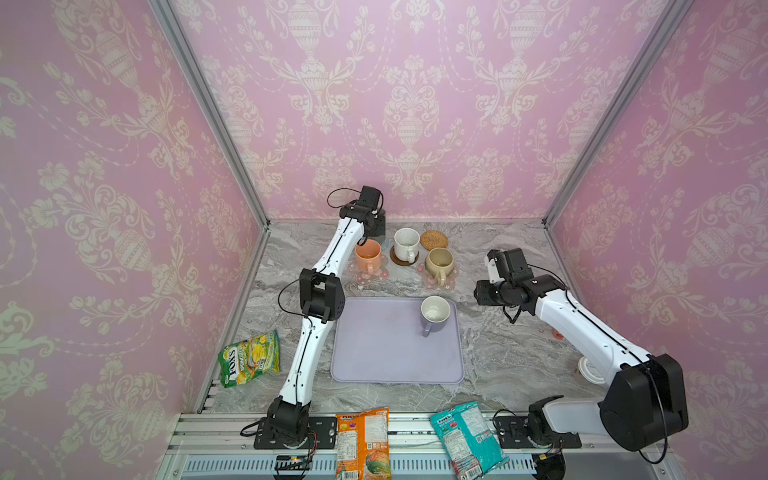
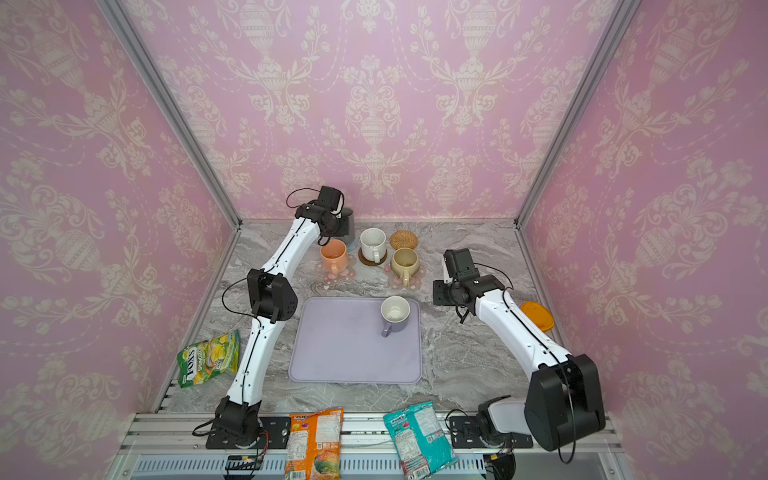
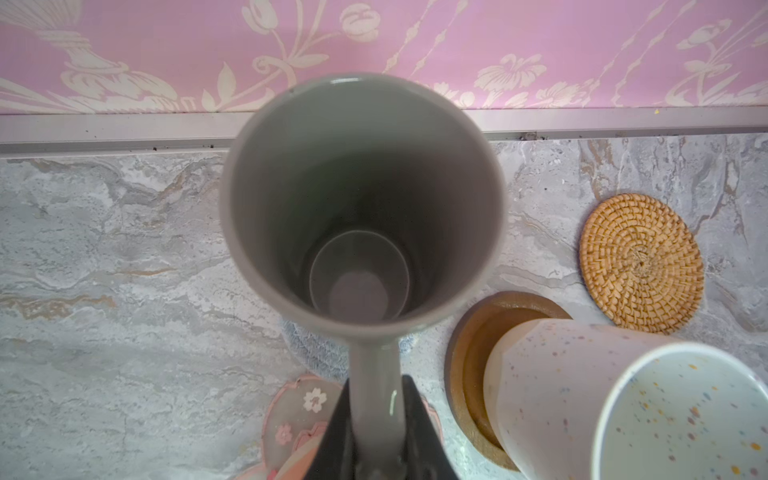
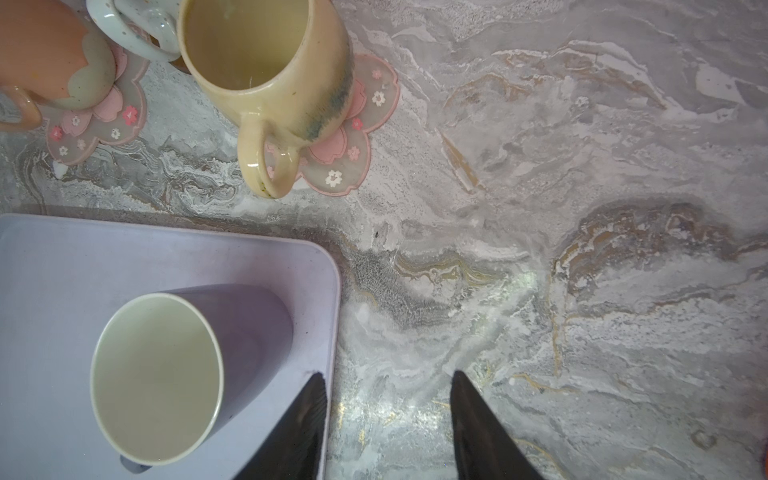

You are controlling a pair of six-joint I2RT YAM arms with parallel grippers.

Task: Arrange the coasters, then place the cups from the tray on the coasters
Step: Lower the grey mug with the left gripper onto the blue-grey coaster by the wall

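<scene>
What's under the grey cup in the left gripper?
A woven grey-blue coaster peeks out beneath the grey cup. The cup covers most of it, so whether the base sits on it, or is centred, cannot be seen.

Tray mostly open — lavender mug far-right corner.

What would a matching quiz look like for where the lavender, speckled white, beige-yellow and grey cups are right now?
Things:
1 lavender cup
2 white speckled cup
3 beige-yellow cup
4 grey cup

Places:
A on the brown wooden coaster
B held by the left gripper
C on the tray
D on a pink flower coaster

Pairs: 1-C, 2-A, 3-D, 4-B.
</scene>
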